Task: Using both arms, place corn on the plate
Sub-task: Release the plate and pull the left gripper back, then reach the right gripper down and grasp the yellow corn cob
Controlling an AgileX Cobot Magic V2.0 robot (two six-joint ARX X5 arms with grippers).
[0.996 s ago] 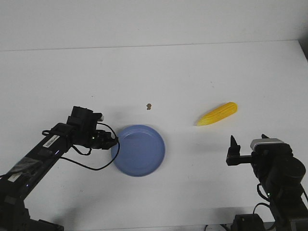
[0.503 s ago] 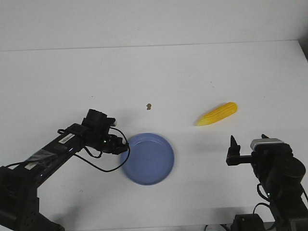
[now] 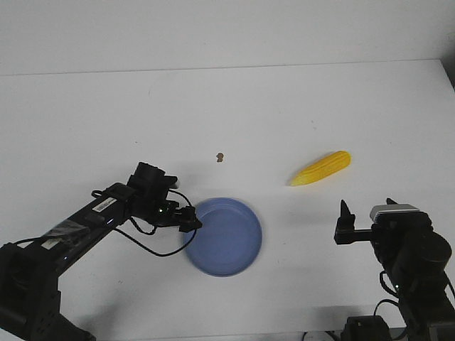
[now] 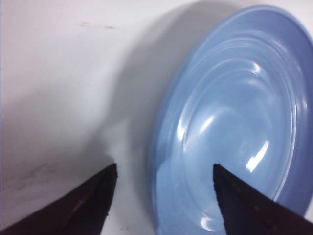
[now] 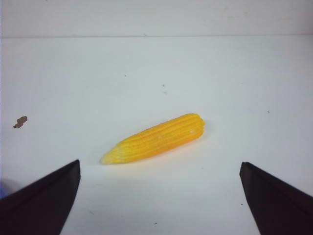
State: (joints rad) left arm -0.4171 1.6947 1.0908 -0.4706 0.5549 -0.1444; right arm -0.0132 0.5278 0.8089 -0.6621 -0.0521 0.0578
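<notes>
The left hand [image 3: 190,222], jaws spread astride the plate [image 3: 226,238] rim, has slid it toward four o'clock, nearer the corn [image 3: 320,168], which lies untouched on the bench [image 3: 284,106]. The right hand [image 3: 345,222] waits open.

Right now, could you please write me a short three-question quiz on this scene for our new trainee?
1. True or false: the bright yellow tapered corn cob already lies on the round periwinkle-blue plate.
2. Which gripper straddles the plate's rim? A) the left gripper B) the right gripper C) neither
3. Fill the gap: the tiny brown speck lies on the white table, on the corn cob's ____ side in the front view.

Key:
1. False: the cob lies on the table, apart from the plate.
2. A: in the left wrist view one finger sits over the plate and one outside its rim.
3. Left.
</notes>
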